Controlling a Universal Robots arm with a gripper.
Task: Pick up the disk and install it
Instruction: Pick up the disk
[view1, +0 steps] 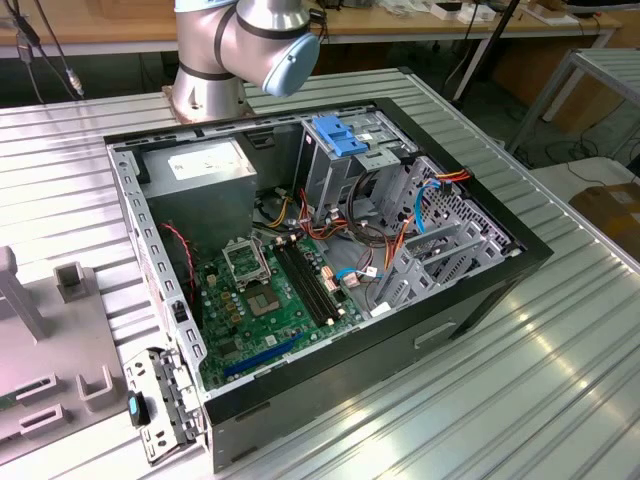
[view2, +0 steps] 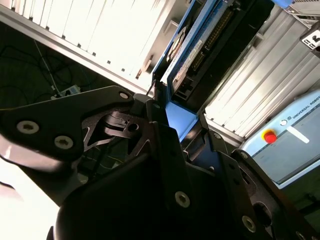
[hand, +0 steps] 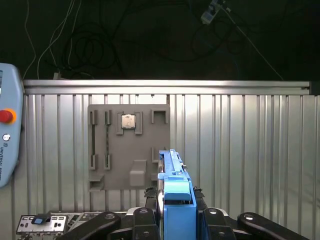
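Tool (hand: 175, 200): closed narrow on the disk (hand: 171, 167), gripping one end across its thin dimension. The disk stands edge-on out of the fingers in both wrist views. Cannot tell whether the pads bear on the blue frame (hand: 177, 192) or on the flat faces.

Disk position: held in the air over the table (hand: 240, 150), high above the grey fixture plate (hand: 112, 150) and, as far as I can judge, clear of it.

Handling (judged): stiff metal body with no give, dense for its size, so it needs a firm pinch. The smooth faces could slip; the plastic frame grips better but may flex. Shock-sensitive, so no knocks. The second wrist view shows the dark underside and connector pins (view2: 215, 35) exposed; keep pads off these. Best hold is on the side rails. With the grip at one end, the free end levers on the fingers.

Surroundings: the open computer case (view1: 400, 350) sits just beside the plate, on the exterior view's right of it. The drive cage with blue handle (view1: 345, 140) is on the case's side away from the plate. The teach pendant (hand: 7, 135) lies near the plate, apart from it
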